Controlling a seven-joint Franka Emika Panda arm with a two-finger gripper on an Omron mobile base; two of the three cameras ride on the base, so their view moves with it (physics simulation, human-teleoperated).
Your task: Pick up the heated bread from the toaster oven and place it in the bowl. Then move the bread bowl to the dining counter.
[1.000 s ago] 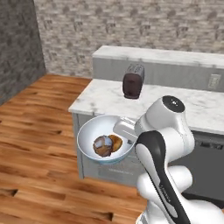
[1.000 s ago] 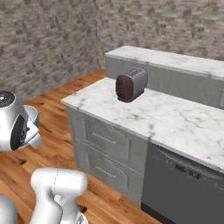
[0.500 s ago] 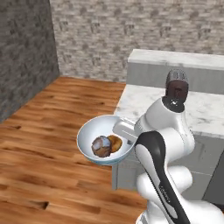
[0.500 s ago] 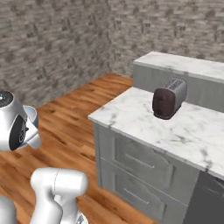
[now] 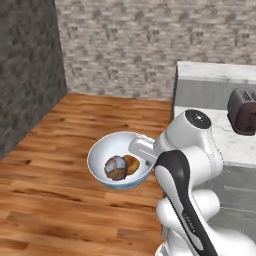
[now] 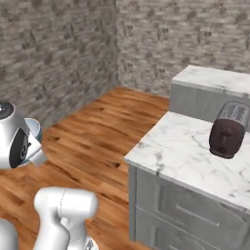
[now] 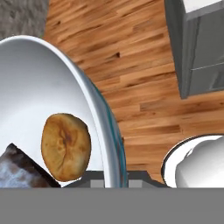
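Heated bread (image 5: 114,168), dark and mottled, lies inside the bowl (image 5: 102,150), touching a smooth golden-brown roll (image 5: 132,163) that sits beside it on the arm's side. In the hand view the roll (image 7: 66,147) rests against the bowl's inner wall (image 7: 39,83), with the dark bread (image 7: 19,168) at the lower left edge. The bowl hangs in the air over the wooden floor (image 5: 60,130), carried at its rim by the gripper (image 5: 145,152), whose fingers are pinched on that rim. A dark toaster (image 6: 227,131) stands on the marble counter (image 6: 180,151), well apart from the bowl.
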